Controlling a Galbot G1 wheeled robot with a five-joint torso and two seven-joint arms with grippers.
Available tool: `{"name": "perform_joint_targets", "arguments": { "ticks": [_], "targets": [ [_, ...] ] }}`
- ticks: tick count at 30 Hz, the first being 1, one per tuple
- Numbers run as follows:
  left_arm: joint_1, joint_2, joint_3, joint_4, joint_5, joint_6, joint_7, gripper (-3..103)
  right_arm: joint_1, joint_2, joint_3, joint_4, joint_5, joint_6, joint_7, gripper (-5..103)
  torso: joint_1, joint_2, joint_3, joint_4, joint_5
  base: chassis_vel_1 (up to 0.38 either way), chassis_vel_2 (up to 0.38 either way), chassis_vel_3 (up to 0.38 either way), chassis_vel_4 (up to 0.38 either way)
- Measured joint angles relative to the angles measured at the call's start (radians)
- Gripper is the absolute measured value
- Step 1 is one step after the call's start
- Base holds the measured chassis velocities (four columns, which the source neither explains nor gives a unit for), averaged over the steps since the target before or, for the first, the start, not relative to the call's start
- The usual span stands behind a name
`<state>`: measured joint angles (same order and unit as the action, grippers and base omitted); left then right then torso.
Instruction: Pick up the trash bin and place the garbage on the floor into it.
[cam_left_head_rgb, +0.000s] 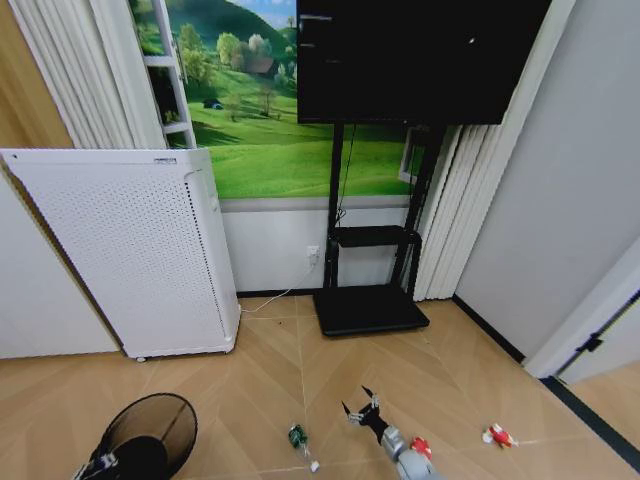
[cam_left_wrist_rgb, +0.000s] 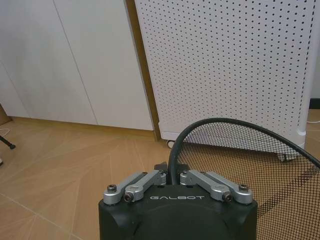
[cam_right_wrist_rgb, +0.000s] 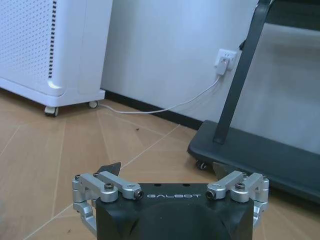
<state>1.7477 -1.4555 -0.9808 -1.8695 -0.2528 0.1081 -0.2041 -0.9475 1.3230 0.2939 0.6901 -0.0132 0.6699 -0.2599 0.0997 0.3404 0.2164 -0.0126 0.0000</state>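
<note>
1. The floor (cam_left_head_rgb: 300, 380) is light chevron parquet. It runs from both grippers out to the white air purifier (cam_left_head_rgb: 130, 250) and the black screen stand (cam_left_head_rgb: 370, 310), which stand well beyond them against the far wall.
2. The trash bin (cam_left_head_rgb: 150, 430) is already picked up. In the head view it hangs tilted at the robot's left side, its mouth facing up and outward. So the first half of the task looks done.
3. The left gripper (cam_left_wrist_rgb: 171, 180) is closed on the bin's rim; in the left wrist view the dark rim wire passes straight between its two fingers, and the mesh spreads out beyond it. The left arm is low, at the bottom left corner of the head view.
4. The right gripper (cam_left_head_rgb: 362, 408) is spread wide open and holds nothing. Its arm reaches forward and down from the bottom edge of the head view, fingers pointing toward the stand.
5. The garbage is all on the floor, so the second half is not yet done:
   - The bottle (cam_left_head_rgb: 298, 437), with a green label, lies just to the left of the right gripper, between it and the bin.
   - One red-and-white wrapper (cam_left_head_rgb: 421, 447) lies close beside the right arm, behind the fingertips.
   - The other wrapper (cam_left_head_rgb: 498, 435) lies well off to that gripper's right.
</note>
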Motion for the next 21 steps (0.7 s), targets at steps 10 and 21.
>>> {"name": "perform_joint_targets", "arguments": {
  "ticks": [10, 21],
  "targets": [
    [0.001, 0.004, 0.000, -0.006, -0.002, 0.000, 0.000, 6, 0.007, -0.017, 0.017, 0.025, 0.022, -0.002, 0.000, 100, 0.000, 0.000, 0.000, -0.0001, 0.0000, 0.000, 0.000, 0.000, 0.000],
    [0.004, 0.002, 0.006, -0.007, 0.000, -0.006, 0.002, 6, -0.022, -0.025, 0.027, 0.062, 0.033, -0.008, 0.001, 100, 0.000, 0.000, 0.000, 0.0000, 0.0000, 0.094, 0.086, -0.096, -0.097]
  ]
}}
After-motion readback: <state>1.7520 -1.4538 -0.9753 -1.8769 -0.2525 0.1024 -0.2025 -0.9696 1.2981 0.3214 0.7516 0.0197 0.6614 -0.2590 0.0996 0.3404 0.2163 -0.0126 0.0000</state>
